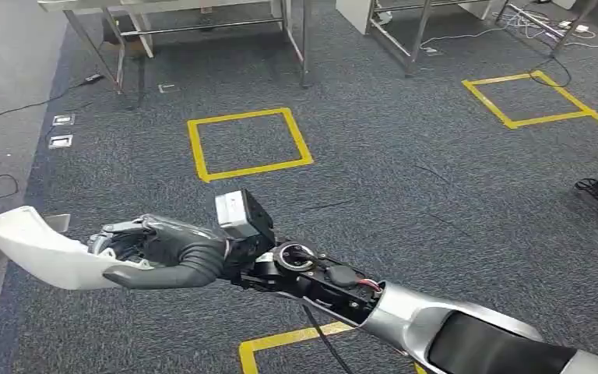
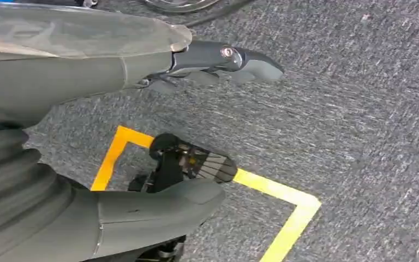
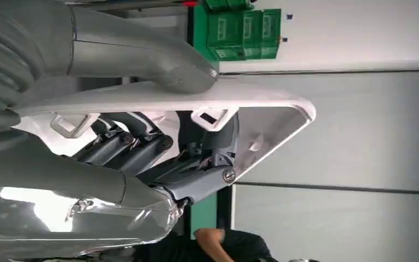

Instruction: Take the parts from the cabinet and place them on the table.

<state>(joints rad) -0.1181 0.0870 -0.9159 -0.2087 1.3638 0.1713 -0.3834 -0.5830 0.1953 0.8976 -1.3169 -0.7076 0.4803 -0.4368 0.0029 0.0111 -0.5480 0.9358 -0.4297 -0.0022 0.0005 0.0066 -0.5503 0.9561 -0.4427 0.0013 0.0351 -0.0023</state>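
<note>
Right hand (image 1: 152,253) grips white plastic part (image 1: 35,245) w/ thumb and fingers wrapped round it, above grey carpet (image 1: 405,171). Left hand (image 2: 218,60) holds nothing, fingers apart.

I see grey carpet (image 1: 405,171) with yellow tape squares at 12 (image 1: 249,144) and 2 o'clock (image 1: 531,99), metal table legs (image 1: 304,43) at 12, cables (image 1: 541,23) at 1, floor sockets (image 1: 61,131) at 10. Green crates (image 3: 243,27) stacked by a white wall.

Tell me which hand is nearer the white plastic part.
Right. The right hand grips the white plastic part, fingers wrapped around it, out over the carpet. The left hand holds nothing, hanging above the carpet near a yellow tape square, apart from the part.
</note>
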